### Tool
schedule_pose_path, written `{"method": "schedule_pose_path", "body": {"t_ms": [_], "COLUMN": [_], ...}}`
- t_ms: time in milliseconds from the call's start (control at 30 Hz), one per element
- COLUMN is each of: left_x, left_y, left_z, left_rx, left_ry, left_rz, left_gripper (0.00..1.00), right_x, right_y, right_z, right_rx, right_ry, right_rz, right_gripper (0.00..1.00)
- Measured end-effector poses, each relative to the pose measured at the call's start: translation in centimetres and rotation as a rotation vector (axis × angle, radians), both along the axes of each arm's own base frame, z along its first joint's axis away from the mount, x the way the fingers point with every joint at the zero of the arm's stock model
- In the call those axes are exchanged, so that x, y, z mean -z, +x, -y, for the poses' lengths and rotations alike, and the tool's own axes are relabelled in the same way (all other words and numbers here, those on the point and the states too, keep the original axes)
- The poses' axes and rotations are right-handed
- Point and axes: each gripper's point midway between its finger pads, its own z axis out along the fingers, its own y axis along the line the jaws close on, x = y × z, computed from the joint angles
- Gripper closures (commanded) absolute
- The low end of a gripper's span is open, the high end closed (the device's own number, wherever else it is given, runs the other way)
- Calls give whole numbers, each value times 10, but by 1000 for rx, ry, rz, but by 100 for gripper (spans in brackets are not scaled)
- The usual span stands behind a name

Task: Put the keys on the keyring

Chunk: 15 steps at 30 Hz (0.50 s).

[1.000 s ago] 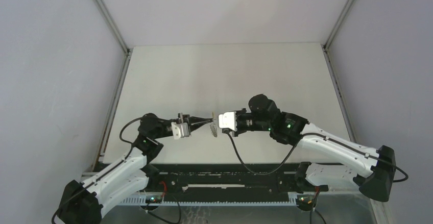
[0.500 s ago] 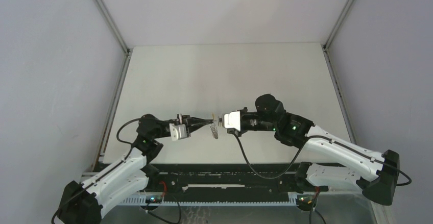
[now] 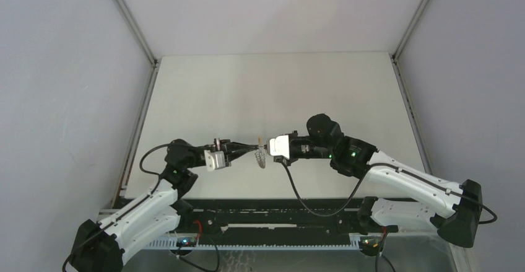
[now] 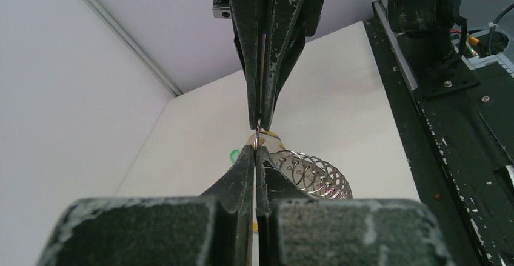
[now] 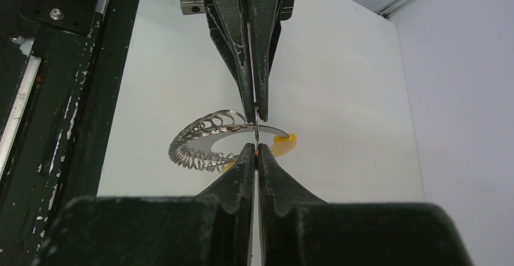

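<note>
- My left gripper (image 4: 255, 155) has its fingers pressed together. It meets my right gripper (image 5: 256, 151) nose to nose, and that one's fingers are pressed together too.
- A thin grey sliver of metal spans the small gap between the two sets of tips. It is a small wire ring, seen edge-on there, in front of the large round grey metal keyring (image 5: 233, 131).
- My left fingers pinch that small ring. I cannot tell whether my right fingers grip it or only touch it.
- From my right wrist, the keyring lies as a flat arc crosswise to the line of my fingers. Its yellow-orange section (image 5: 285, 142) points to the right of the tips.
- To the left in that view, a coil of small silver wire rings (image 5: 194, 148) hangs on the band.
- From above, the keyring shows narrow, running from the meeting point toward my bases.
- From my left wrist, the coil sits just right of my fingertips, and a small green bit (image 4: 234, 154) shows just left of them. It is too small to make out.
- The flat white table (image 3: 278, 92) lies beneath, and the keyring hangs clear of it.
</note>
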Motion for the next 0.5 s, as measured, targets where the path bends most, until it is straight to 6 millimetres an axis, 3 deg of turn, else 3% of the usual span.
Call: {"method": "schedule_pose_path", "body": {"t_ms": [500], "left_x": [-3], "left_y": [-1], "left_z": [0], "left_rx": [3], "left_ry": [-8], "left_rz": [6], "left_gripper": [100], "right_x": [1], "right_y": [1], "right_z": [-1], "right_rx": [3], "right_ry": [-4], "right_rz": [0], "right_gripper": [100]}}
